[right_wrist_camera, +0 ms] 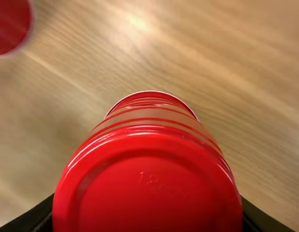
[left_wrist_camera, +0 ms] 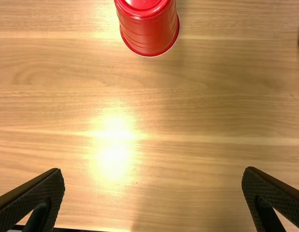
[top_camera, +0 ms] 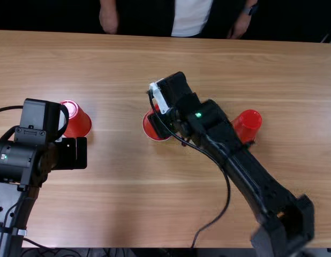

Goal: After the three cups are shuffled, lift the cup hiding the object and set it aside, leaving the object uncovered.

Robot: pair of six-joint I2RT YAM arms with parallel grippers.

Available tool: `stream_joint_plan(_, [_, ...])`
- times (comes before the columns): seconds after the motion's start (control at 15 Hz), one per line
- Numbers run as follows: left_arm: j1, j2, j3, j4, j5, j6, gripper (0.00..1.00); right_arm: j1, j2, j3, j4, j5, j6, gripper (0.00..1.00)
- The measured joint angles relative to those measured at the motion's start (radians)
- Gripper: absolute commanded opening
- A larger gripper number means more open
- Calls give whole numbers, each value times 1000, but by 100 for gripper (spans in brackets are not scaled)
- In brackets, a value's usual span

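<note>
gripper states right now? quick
Left gripper: open, holding nothing.
Right gripper: closed on the middle cup.

Even overhead light, strong glare on the table (left_wrist_camera: 113,145)

Count-wise: three red cups, so left cup (top_camera: 77,121), middle cup (top_camera: 151,129), right cup (top_camera: 247,123). Two black arms, left arm (top_camera: 23,156) and right arm (top_camera: 248,174). One wooden counter (top_camera: 155,64).
</note>
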Motion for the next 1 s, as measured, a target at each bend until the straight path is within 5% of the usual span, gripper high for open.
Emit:
stream_joint_plan(0.4, [0,-26,-35,1,1,0,100,-20,-399,-314,11,0,0,0])
stream_joint_plan(1.0, [0,-95,-72,-8,2,0,100,-118,-513,-637,40,0,-1,4])
